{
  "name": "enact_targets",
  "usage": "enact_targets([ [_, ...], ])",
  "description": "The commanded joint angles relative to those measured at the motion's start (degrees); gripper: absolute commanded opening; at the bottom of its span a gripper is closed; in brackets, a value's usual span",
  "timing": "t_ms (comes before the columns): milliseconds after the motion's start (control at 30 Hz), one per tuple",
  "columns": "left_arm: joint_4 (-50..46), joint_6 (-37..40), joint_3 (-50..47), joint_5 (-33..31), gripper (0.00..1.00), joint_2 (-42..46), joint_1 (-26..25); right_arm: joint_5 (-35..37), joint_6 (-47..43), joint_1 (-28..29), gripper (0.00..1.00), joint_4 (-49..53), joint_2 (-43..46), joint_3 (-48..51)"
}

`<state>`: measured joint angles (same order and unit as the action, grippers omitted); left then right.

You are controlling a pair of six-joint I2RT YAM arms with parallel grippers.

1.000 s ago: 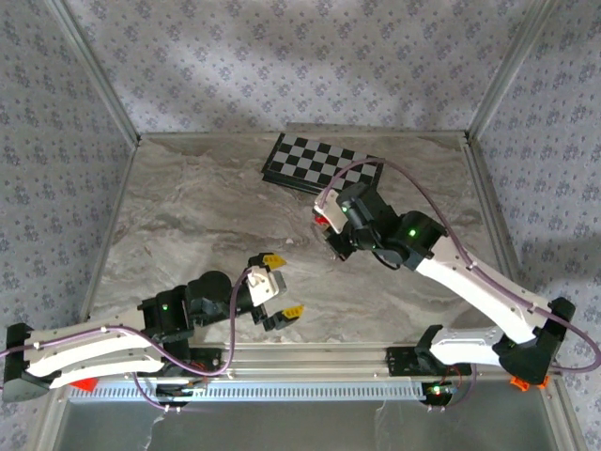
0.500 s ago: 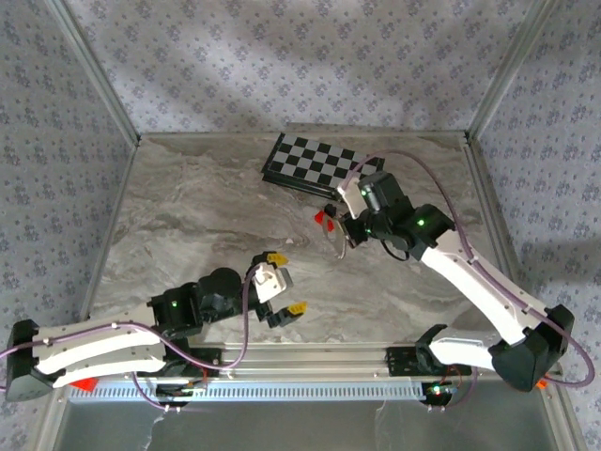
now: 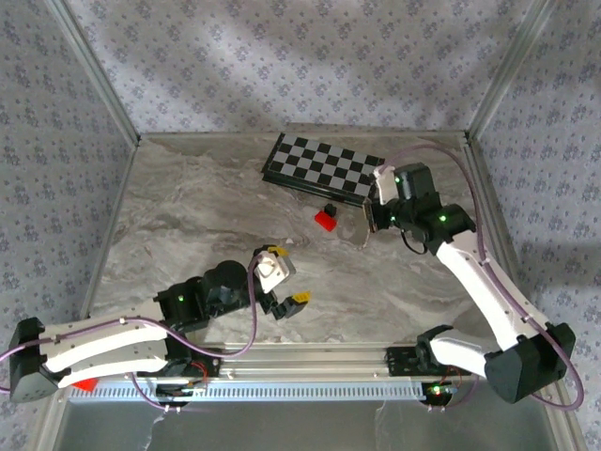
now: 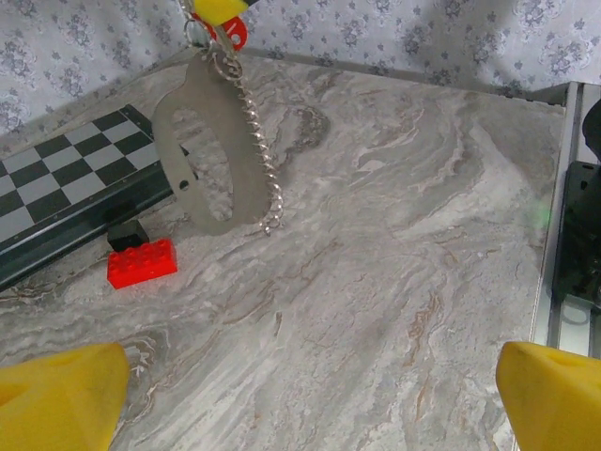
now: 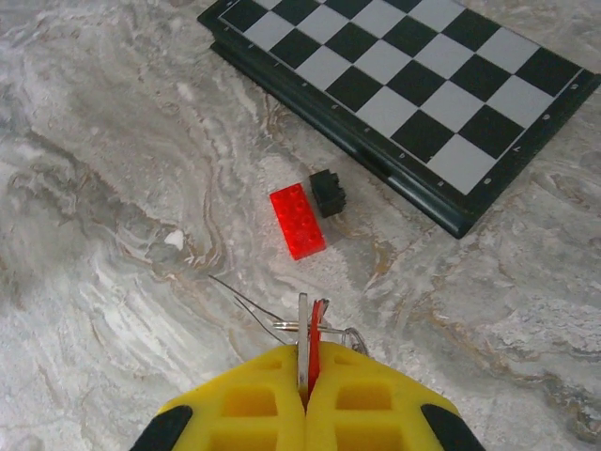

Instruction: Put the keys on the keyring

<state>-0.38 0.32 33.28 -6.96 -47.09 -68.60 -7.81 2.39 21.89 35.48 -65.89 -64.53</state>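
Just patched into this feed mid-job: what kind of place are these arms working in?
Likely a lab test cell, not a home: a marble-look tabletop fenced by aluminium frame posts, patterned backdrop sheets as walls, and a chessboard lying at the far edge.

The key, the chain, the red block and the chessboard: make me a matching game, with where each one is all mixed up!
Things:
1. key
2. chain
3. red block
4. chessboard

Places:
A. lying beside a small black piece
B. at the far side of the table
C. pinched in the shut right jaws
D. hanging down from the right jaws

Pairs: 1-C, 2-D, 3-A, 4-B
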Motion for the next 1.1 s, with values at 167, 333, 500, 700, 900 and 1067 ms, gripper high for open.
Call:
enact_targets([
  [167, 2.1, -1.2, 0.7, -0.8, 1.0, 0.7, 0.4, -3.5, 1.4, -4.6, 0.0, -6.1, -1.9, 0.5],
  [333, 2.2, -1.1, -0.1, -1.1, 1.0, 2.1, 0.5, -4.4, 1.4, -6.8, 0.0, -8.1, -4.5, 1.0],
  [500, 2.2, -0.9, -1.4, -1.6, 0.99, 3.2, 1.0, -1.6, 0.5, -7.1, 0.0, -10.4, -6.9, 1.0],
  [700, 2.3, -1.1, -1.7, -1.4, 1.0, 3.9, 1.4, -1.7, 0.7, -7.3, 0.0, -12.0, -8.8, 2.4],
  [900, 3.4, -0.5, -2.0, -1.6, 0.99, 4.9, 1.4, -2.3, 1.5, -7.4, 0.0, -12.8, -9.5, 3.6],
  [1067, 3.3, -0.3, -1.9, -1.6, 0.99, 4.8, 1.4, -3.4, 2.2, -7.3, 0.0, -13.0, -9.5, 4.7],
])
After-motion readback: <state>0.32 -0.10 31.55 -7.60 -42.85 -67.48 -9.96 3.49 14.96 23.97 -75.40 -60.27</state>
